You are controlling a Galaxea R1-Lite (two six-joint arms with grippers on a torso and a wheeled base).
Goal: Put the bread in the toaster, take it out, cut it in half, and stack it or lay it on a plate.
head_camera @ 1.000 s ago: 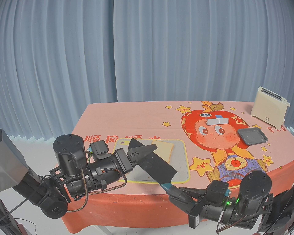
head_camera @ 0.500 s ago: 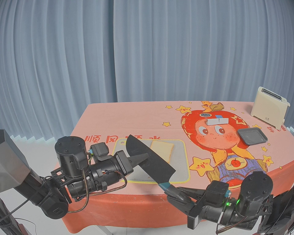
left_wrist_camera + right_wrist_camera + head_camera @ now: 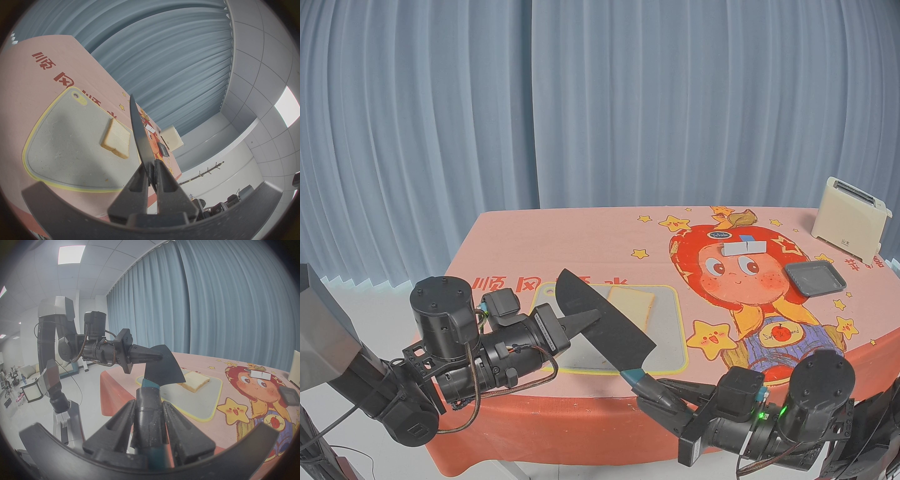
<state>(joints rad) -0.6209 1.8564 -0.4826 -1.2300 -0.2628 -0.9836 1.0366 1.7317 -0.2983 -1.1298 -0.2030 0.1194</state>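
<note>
A slice of bread (image 3: 632, 306) lies on the grey cutting board (image 3: 669, 337) at the table's front left. A black knife (image 3: 603, 322) hangs tilted above the board's near edge. My right gripper (image 3: 649, 392) is shut on its teal handle (image 3: 149, 387), just off the table's front. My left gripper (image 3: 590, 317) comes in from the left, its fingers pinched on the flat of the blade (image 3: 139, 134). In the left wrist view the bread (image 3: 117, 142) lies left of the blade. The cream toaster (image 3: 850, 219) stands at the far right, and a dark plate (image 3: 814, 277) lies in front of it.
Two small white blocks (image 3: 744, 248) rest on the tablecloth's cartoon face at mid table. The table's front edge (image 3: 587, 384) runs just under both grippers. A blue curtain hangs behind the table.
The left gripper's fingers have narrowed onto the blade. The knife and right gripper have shifted slightly left.
</note>
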